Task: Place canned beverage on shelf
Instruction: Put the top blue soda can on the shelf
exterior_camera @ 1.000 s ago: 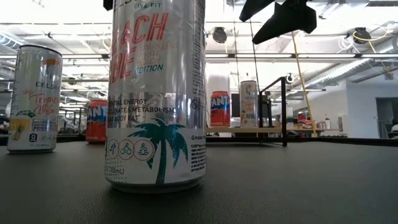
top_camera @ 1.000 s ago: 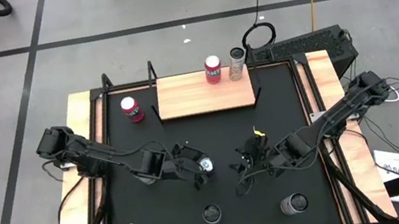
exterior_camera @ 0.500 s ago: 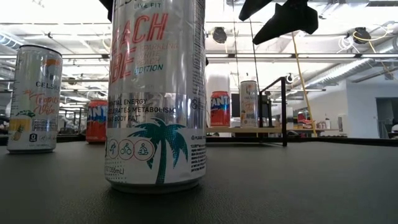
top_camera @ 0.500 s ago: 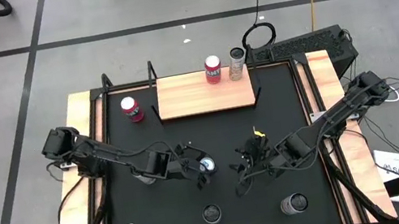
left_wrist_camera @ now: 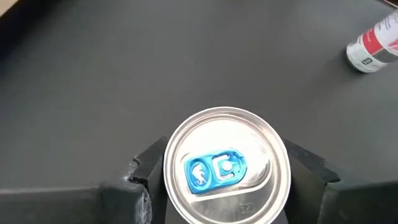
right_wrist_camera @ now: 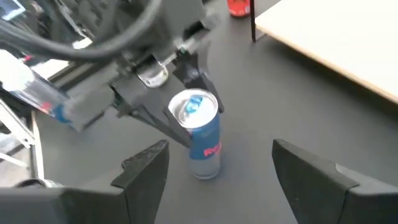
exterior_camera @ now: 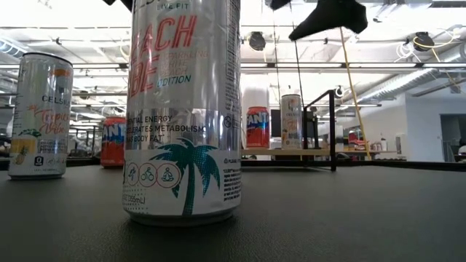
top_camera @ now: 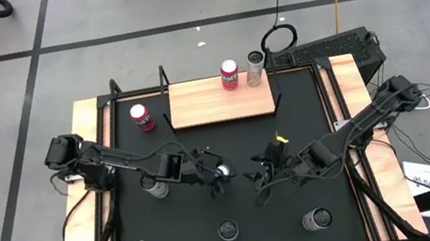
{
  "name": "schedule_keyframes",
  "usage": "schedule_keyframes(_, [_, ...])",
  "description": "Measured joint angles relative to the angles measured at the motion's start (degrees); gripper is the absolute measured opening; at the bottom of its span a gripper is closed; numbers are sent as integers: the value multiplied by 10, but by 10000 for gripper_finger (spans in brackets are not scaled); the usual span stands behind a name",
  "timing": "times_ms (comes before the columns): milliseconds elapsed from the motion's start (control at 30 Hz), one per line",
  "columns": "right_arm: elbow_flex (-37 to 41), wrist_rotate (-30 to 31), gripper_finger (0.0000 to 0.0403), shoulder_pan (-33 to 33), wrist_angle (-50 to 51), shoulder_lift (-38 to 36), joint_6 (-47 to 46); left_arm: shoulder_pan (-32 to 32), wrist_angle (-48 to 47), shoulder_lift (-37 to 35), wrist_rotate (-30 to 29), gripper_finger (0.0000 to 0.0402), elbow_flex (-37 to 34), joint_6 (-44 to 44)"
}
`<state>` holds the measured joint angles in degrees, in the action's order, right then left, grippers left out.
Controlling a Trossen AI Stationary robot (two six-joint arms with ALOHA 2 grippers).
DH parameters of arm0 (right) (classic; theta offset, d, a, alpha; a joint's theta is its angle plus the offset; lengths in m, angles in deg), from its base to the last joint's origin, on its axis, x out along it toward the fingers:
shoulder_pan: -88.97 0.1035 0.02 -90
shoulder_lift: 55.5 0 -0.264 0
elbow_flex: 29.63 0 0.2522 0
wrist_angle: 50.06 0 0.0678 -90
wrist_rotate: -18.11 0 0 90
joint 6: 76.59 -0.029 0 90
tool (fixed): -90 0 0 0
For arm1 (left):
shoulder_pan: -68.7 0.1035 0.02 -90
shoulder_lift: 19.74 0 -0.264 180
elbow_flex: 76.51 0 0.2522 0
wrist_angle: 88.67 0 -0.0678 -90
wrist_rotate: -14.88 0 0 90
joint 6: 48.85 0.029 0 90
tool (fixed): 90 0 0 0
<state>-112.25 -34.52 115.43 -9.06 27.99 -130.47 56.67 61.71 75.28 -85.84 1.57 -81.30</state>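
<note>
From above, we are seeing the left gripper (top_camera: pixel 219 176) straddling a slim blue-and-silver can (top_camera: pixel 222 171) mid-table, well short of the light wooden shelf board (top_camera: pixel 220 99). The left wrist view is showing its fingers (left_wrist_camera: pixel 146 171) flanking the can's top (left_wrist_camera: pixel 226 176), barely apart from it. The right gripper (top_camera: pixel 263 178) is hovering nearby, fingers (right_wrist_camera: pixel 144 163) spread.

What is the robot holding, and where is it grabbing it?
The left gripper has its fingers on either side of the blue can near its top; a firm grip cannot be told.

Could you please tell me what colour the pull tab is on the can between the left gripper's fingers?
Blue, on a silver lid; the can shows best in the left wrist view.
</note>
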Motion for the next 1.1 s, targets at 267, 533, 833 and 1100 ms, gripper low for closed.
schedule_keyframes(267, [0,-59,278,-12,-4,-105,66,29,21,-101,77,214,0,98])
schedule_keyframes(533, [0,-256,346,-61,-75,-165,131,59,203,-202,204,214,0,234])
schedule_keyframes(833, [-1,-363,397,-126,-168,-154,153,80,266,-215,297,214,1,257])
schedule_keyframes(1100, [-1,-491,394,-187,-240,-122,137,83,269,-212,316,214,1,273])
